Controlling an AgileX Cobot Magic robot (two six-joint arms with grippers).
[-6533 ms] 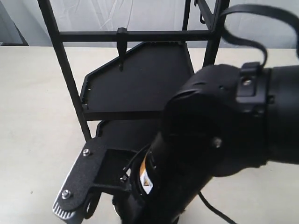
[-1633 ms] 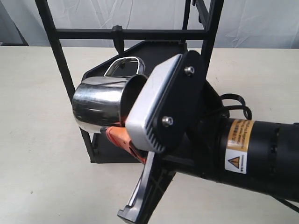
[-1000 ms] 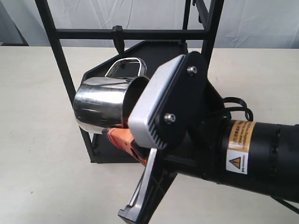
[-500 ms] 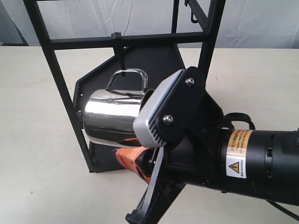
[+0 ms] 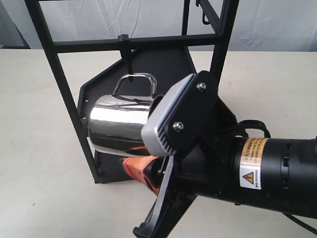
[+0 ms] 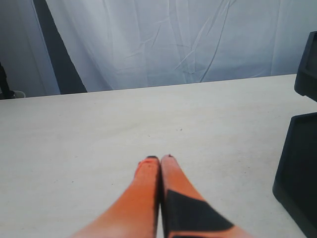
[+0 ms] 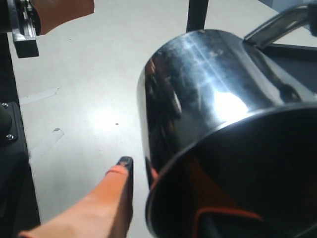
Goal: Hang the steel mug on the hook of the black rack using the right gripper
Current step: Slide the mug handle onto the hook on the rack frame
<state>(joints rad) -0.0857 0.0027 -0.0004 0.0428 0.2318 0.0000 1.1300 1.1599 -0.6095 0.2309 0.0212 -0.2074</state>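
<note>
One mug hangs by its handle on the hook on the rack, the right gripper open around its rim; next, I think, draw the gripper back.

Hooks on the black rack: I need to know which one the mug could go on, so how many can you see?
2: the hook on the front crossbar, above the steel mug; a thin hook at the top right. Others may be hidden.
</note>
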